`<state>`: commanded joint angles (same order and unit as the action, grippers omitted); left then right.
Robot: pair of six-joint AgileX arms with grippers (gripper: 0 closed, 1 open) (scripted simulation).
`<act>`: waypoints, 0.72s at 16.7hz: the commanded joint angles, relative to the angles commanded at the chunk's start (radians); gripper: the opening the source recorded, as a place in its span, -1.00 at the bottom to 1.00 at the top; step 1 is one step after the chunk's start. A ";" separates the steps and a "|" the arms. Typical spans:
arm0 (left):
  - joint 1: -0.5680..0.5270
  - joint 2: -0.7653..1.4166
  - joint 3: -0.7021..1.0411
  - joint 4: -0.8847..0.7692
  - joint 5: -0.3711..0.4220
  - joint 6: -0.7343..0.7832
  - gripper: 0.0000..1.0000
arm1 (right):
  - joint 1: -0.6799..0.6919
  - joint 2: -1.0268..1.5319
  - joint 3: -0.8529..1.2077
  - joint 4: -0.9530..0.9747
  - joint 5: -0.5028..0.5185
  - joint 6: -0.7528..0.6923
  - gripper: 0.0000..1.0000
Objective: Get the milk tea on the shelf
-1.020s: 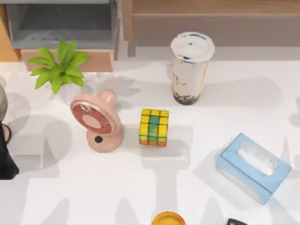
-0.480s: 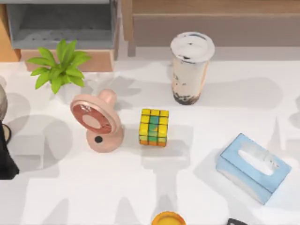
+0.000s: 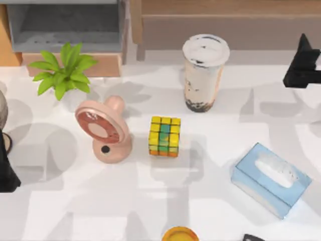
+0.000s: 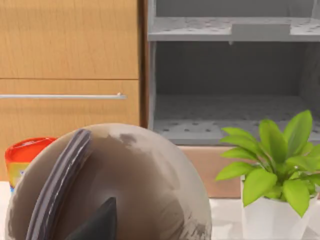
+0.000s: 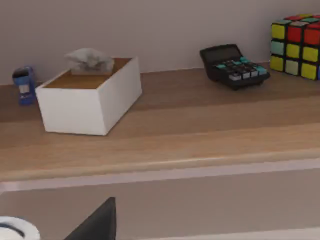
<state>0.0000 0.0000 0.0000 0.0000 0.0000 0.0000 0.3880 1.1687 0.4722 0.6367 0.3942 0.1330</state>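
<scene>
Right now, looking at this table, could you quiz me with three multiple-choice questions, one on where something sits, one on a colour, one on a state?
1. Where does the milk tea stand?
A. On the table, in front of the shelf
B. On top of the shelf board
C. Inside the blue tissue box

2. What colour is the small fan?
A. Green
B. Pink
C. Black

3. What state is the milk tea in?
A. Tipped on its side
B. Lid off
C. Upright, with its white lid on

Answers:
1 A, the top view shows the cup on the white table, below the shelf's front.
2 B, the fan beside the colourful cube is pink.
3 C, the cup stands with its round lid on top; the right gripper is off to its right, not touching it.
</scene>
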 joint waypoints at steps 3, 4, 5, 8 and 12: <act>0.000 0.000 0.000 0.000 0.000 0.000 1.00 | 0.121 0.331 0.101 0.103 0.122 0.031 1.00; 0.000 0.000 0.000 0.000 0.000 0.000 1.00 | 0.162 0.426 0.133 0.131 0.163 0.041 1.00; 0.000 0.000 0.000 0.000 0.000 0.000 1.00 | 0.203 0.512 0.164 0.157 0.205 0.050 1.00; 0.000 0.000 0.000 0.000 0.000 0.000 1.00 | 0.316 0.706 0.245 0.215 0.321 0.074 1.00; 0.000 0.000 0.000 0.000 0.000 0.000 1.00 | 0.418 0.822 0.312 0.257 0.426 0.092 1.00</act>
<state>0.0000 0.0000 0.0000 0.0000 0.0000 0.0000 0.8062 1.9910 0.7844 0.8936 0.8205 0.2249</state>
